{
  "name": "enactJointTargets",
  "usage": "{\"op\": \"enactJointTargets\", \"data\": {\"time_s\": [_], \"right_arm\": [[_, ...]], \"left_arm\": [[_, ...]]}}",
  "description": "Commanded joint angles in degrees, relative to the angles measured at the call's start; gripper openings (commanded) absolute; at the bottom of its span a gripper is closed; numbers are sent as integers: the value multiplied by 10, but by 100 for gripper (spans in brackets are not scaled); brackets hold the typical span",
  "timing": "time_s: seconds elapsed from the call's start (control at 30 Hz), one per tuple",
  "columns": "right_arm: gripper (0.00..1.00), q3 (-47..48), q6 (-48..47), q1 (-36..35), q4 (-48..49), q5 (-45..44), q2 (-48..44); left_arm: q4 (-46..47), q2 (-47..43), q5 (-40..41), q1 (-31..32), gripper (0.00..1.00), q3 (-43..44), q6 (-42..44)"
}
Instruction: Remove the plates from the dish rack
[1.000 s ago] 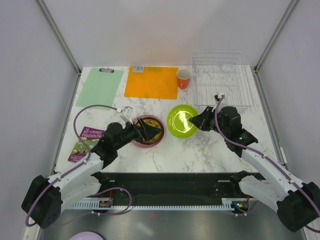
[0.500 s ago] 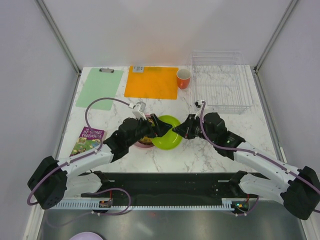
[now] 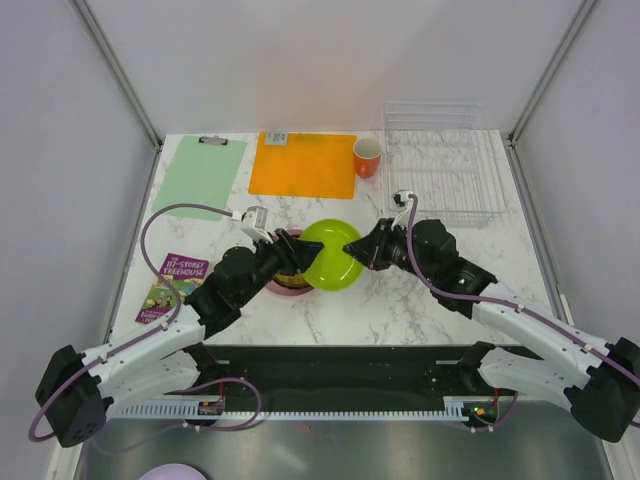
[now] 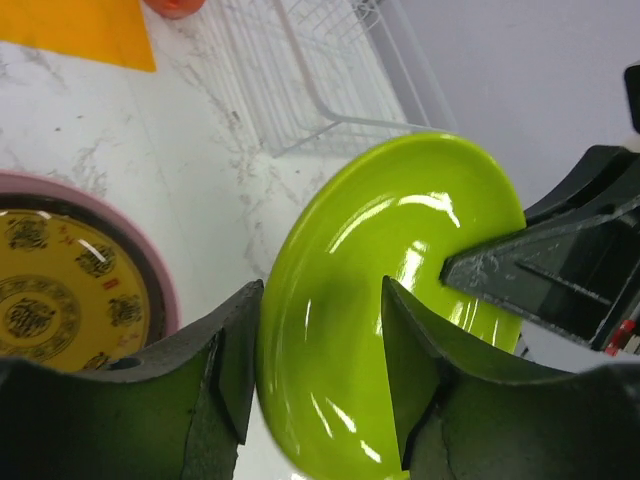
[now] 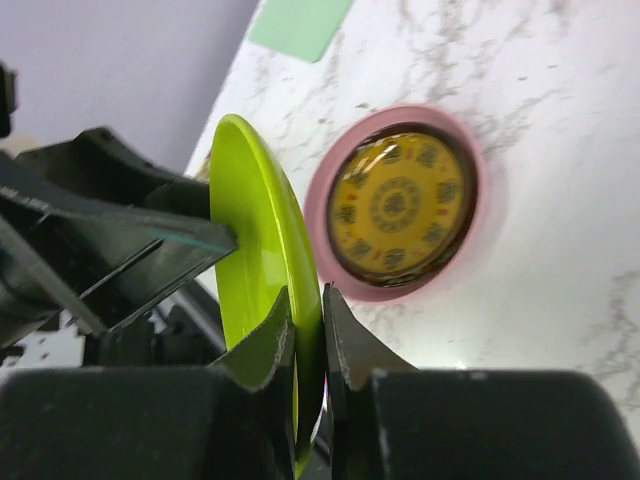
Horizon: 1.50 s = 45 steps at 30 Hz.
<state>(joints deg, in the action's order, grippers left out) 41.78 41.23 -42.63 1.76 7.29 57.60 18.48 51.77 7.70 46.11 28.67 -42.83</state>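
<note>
Right gripper (image 5: 306,300) pinches the lime green plate (image 3: 333,255) by its rim; left gripper (image 4: 320,305), jaws spread around it, should clamp before any release.

The right hand (image 5: 306,292) fills the bottom of the view, its two fingers pinched on the rim of a lime green plate (image 5: 262,225). The plate is off the desk (image 5: 560,120) and seen almost edge-on, leaning up and to the left from the grip. On its left side a thin black finger of the left hand (image 5: 200,243) reaches in and meets the plate's face. Beyond, a pink plate (image 5: 478,215) lies flat on the white marbled desk, with a yellow patterned plate (image 5: 400,205) with a dark rim nested inside it. A pale green sheet (image 5: 300,25) lies at the top edge.
</note>
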Motion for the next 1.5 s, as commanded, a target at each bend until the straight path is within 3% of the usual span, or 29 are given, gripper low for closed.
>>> {"op": "enactJointTargets", "data": {"time_s": [0.0, 0.07, 0.17, 0.27, 0.33, 0.4, 0.6, 0.67, 0.87, 0.97, 1.0, 1.23, 1.47], "right_arm": [[18, 18, -20, 10, -16, -82, 8], [35, 23, -26, 9, -38, -106, 6], [37, 27, -45, 9, -61, -142, -2], [30, 27, -55, 9, -62, -140, -4], [16, 28, -58, 9, -61, -128, 3], [11, 25, -60, 10, -58, -127, 8], [13, 24, -79, 10, -95, -164, 2], [14, 30, -81, 9, -142, -215, -3], [37, 41, -56, 18, -314, -379, -52], [46, 11, -13, 25, -363, -399, -97], [55, -9, 1, 27, -373, -414, -116], [59, -73, 86, 47, -422, -377, -117], [60, -153, 134, 46, -417, -304, -180]], "left_arm": [[-49, -19, 59, 0, 57, -13, 42], [-62, -18, 72, -1, 52, -12, 45], [-84, -14, 86, 0, 43, -8, 55], [-77, -9, 86, -1, 38, -14, 58], [-72, 0, 84, -1, 37, -14, 58], [-68, 5, 82, 0, 37, -14, 57], [-41, 18, 45, 0, 39, -18, 66], [-28, 36, 12, 0, 40, -15, 71], [40, 126, -137, 1, 44, 23, 72], [81, 202, -178, 14, 49, 45, 57], [98, 233, -187, 17, 51, 53, 54], [118, 356, -233, 50, 55, 112, 46], [133, 407, -230, 65, 57, 115, 33]]}}
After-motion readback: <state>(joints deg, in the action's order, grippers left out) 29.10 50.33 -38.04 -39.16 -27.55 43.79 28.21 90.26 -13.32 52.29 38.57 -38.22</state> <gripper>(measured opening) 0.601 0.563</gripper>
